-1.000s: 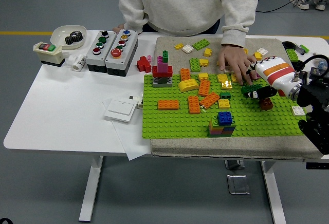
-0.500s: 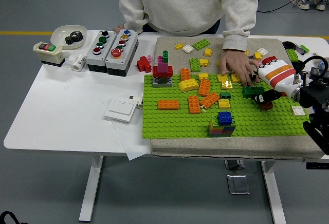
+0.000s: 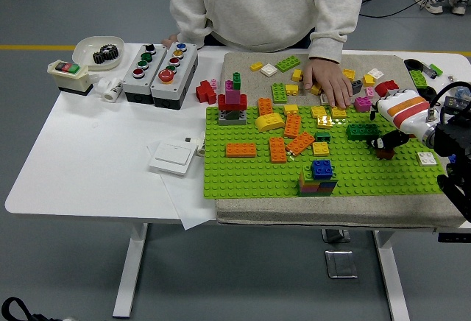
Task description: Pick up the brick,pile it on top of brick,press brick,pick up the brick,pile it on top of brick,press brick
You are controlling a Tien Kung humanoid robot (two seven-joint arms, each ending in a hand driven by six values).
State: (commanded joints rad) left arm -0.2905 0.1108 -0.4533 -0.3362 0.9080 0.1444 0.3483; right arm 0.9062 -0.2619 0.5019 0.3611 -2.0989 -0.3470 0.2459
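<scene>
Dark green brick (image 3: 362, 131) on green baseplate (image 3: 250, 174), just left of right hand (image 3: 388, 141); fingers apart, empty.

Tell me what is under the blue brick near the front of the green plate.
The blue brick sits on a short stack of coloured bricks standing on the green plate. How many layers the stack has, and its far side, cannot be seen.
</scene>
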